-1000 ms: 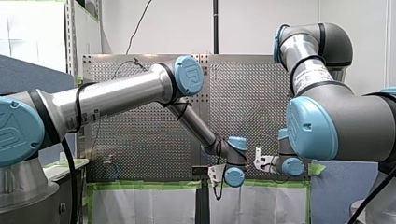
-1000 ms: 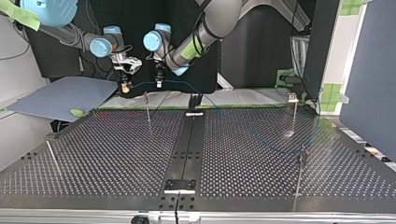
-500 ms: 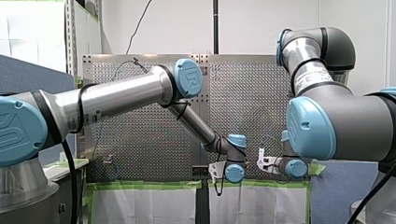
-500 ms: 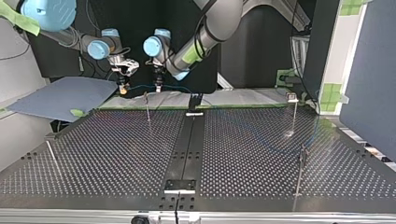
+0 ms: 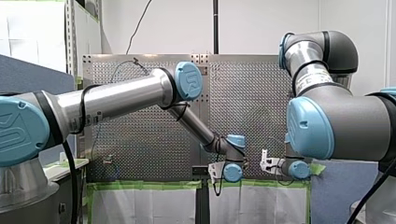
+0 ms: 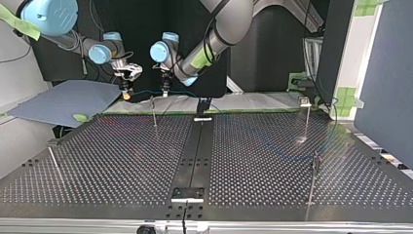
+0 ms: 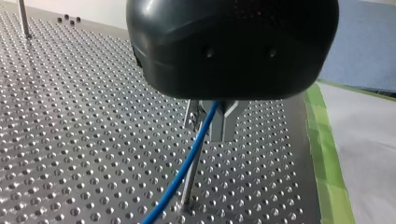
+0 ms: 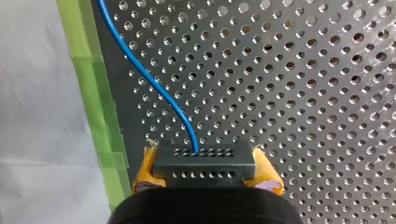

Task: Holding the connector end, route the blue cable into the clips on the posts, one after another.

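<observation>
I read only UR logo, on blue joint cap (image 5: 189,80) of my left arm (image 5: 116,98). Sticker (image 5: 312,78) on my right arm (image 5: 336,126): print too small.

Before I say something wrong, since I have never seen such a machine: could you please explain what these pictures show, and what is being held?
These are two robot arms working at an upright metal board full of small holes. One picture looks from behind the arms. One looks down from above the board. The other two come from small cameras on the wrists. Thin posts stick out sideways from the board. My right pincer, which has yellow pads, is closed on a black plug at the end of a blue cable. My left pincer is closed on the same cable farther along, just above one of the posts. In the picture from above, both pincers work near the far edge of the board.
</observation>
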You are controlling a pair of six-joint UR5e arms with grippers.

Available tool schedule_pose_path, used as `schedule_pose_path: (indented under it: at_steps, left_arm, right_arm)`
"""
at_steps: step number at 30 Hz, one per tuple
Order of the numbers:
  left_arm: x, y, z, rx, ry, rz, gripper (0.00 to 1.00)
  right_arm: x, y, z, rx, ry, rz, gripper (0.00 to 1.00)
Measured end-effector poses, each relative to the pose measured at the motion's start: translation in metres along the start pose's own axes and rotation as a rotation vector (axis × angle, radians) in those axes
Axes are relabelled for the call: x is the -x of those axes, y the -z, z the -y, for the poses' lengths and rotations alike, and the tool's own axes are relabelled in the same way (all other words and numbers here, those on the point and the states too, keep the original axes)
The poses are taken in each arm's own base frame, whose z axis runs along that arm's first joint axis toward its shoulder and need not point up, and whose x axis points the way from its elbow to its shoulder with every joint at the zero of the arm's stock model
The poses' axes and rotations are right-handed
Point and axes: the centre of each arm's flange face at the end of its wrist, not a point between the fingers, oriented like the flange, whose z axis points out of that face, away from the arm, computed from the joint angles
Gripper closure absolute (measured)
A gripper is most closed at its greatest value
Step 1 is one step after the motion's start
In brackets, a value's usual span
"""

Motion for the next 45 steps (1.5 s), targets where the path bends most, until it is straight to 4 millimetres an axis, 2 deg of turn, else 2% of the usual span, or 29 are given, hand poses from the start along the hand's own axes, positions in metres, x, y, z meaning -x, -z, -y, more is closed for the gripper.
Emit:
schedule_pose_path:
  at_steps: [10, 19, 30, 35, 41, 45]
  left_arm:
    - [0.013, -0.005, 0.016, -0.018, 0.02, 0.023, 1.0]
    - [0.012, -0.013, 0.008, -0.016, 0.021, 0.022, 1.0]
    - [0.017, -0.02, 0.012, -0.035, 0.031, 0.03, 1.0]
    - [0.004, -0.021, 0.014, -0.053, 0.036, 0.004, 1.0]
    - [-0.019, -0.026, 0.007, -0.049, 0.019, -0.041, 1.0]
    - [-0.02, -0.033, 0.008, -0.048, 0.02, -0.042, 1.0]
  right_arm:
    - [-0.011, -0.013, -0.006, -0.004, -0.005, -0.018, 1.0]
    - [-0.021, -0.023, -0.014, 0.003, -0.01, -0.037, 1.0]
    - [-0.028, -0.03, -0.021, 0.009, -0.011, -0.052, 1.0]
    - [-0.029, -0.032, -0.022, 0.011, -0.01, -0.057, 1.0]
    - [-0.031, -0.033, -0.027, 0.015, -0.01, -0.062, 1.0]
    - [-0.031, -0.034, -0.027, 0.014, -0.01, -0.064, 1.0]
